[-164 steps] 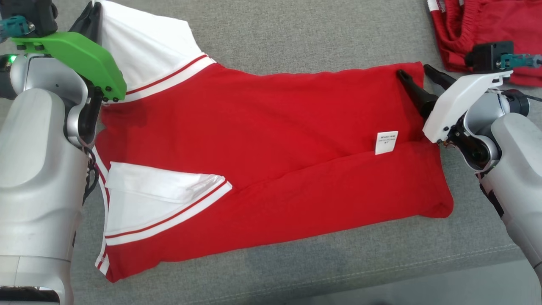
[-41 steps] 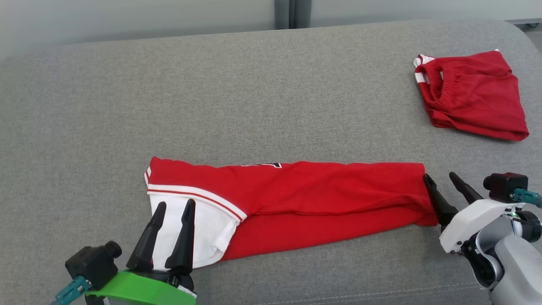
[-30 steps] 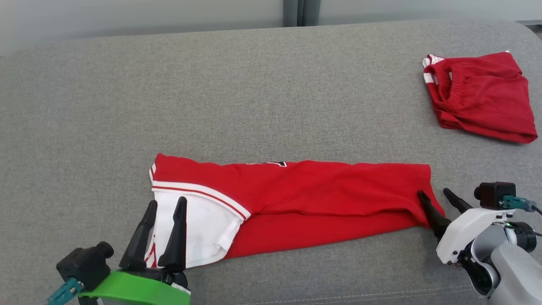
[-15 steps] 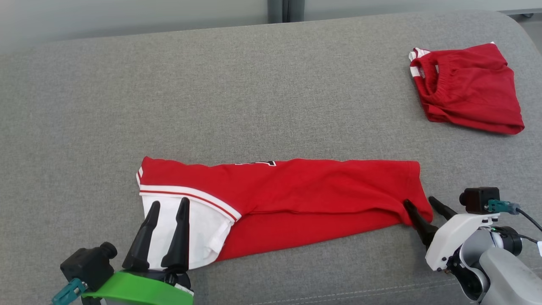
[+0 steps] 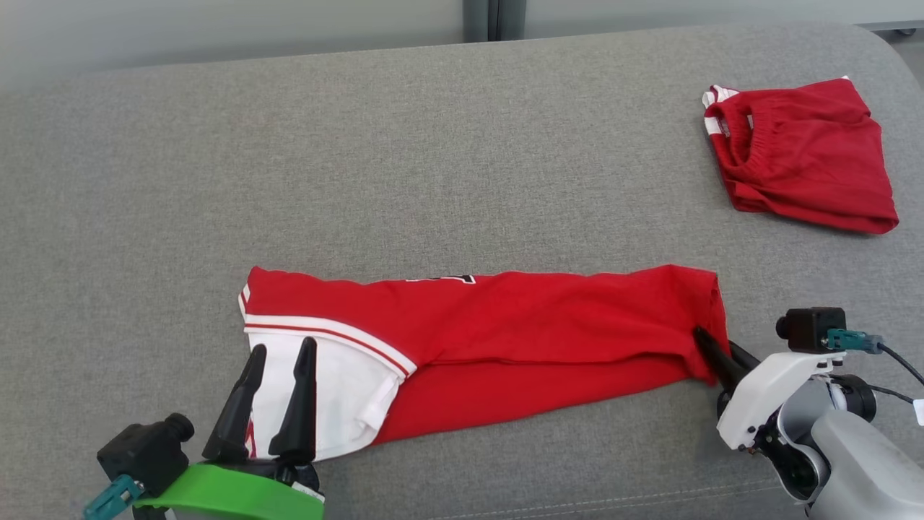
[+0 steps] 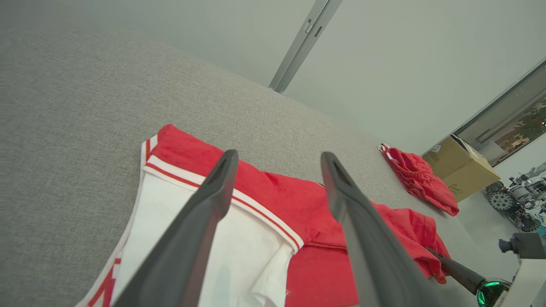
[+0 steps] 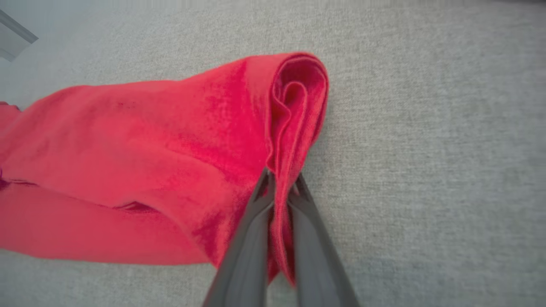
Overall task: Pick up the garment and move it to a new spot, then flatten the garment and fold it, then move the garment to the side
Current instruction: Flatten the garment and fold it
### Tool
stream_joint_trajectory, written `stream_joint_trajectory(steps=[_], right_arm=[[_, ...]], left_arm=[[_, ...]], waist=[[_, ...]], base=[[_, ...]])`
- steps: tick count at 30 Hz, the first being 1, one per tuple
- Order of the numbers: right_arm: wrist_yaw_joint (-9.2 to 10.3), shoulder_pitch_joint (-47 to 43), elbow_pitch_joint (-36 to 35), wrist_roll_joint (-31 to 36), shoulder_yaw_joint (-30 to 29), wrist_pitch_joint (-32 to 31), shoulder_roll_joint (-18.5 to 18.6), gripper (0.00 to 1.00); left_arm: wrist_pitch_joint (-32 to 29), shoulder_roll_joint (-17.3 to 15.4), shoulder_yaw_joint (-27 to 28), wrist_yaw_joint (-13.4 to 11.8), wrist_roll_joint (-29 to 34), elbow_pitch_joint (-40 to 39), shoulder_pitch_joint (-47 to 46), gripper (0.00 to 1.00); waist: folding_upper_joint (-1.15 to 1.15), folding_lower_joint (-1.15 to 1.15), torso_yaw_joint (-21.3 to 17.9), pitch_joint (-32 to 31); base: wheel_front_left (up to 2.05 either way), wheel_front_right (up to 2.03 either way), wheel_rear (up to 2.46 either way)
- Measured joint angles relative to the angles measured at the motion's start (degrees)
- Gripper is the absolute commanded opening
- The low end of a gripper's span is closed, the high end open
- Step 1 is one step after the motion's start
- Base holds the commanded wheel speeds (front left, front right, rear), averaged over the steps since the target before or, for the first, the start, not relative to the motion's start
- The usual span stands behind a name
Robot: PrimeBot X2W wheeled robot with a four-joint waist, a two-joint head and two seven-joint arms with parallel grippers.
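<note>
Lying in a long folded strip on the near half of the bench (image 5: 433,144), the shirt (image 5: 520,325) is pinched at its right end by the clenched right end effector (image 7: 281,175), probably for folding leftward; the left end effector (image 5: 284,345) is held released over the sleeve (image 5: 343,379)

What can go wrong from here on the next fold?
1. The right gripper is shut on the hem end of the garment, while the left gripper hangs open over the white sleeve. A one-sided pull would likely drag or skew the strip.
2. In the right wrist view the pinch takes a bunched edge, so some layers may slip out and the fold may open.
</note>
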State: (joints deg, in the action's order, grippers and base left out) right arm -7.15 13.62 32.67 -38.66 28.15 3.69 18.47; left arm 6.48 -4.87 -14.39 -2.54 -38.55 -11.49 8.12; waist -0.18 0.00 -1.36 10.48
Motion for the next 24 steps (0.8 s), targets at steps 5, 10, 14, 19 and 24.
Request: stream_joint_trajectory(steps=[5,10,14,19,24], right_arm=[[-0.09,0.0,-0.5,-3.6,-2.1,1.7,0.8,0.0],[-0.09,0.5,-0.8,-7.0,-4.5,2.3,3.3,0.0],[-0.08,2.0,-0.8,-7.7,-5.4,2.1,6.1,0.0],[-0.05,2.3,-4.2,-10.9,-1.9,-0.8,6.8,0.0],[-0.04,2.3,-11.1,-16.5,2.6,-3.6,5.7,0.0]], left_arm=[[0.5,0.0,1.2,-0.1,0.0,0.2,0.0,1.0],[0.6,0.0,1.3,-0.1,0.0,0.1,0.1,1.0],[0.6,-0.1,1.2,-0.1,0.0,0.0,0.1,1.0],[0.5,-0.1,0.5,-0.1,0.0,0.0,0.1,1.0],[0.0,0.0,-0.5,0.0,0.1,0.0,0.1,1.0]], waist=[[0.0,0.0,-0.6,-0.8],[0.0,0.0,-1.8,-1.5],[0.0,0.0,-3.0,-2.0],[0.0,0.0,-4.2,-2.6],[0.0,0.0,-4.4,-3.0]], base=[[0.0,0.0,0.0],[0.0,0.0,0.0],[0.0,0.0,0.0],[0.0,0.0,0.0],[0.0,0.0,0.0]])
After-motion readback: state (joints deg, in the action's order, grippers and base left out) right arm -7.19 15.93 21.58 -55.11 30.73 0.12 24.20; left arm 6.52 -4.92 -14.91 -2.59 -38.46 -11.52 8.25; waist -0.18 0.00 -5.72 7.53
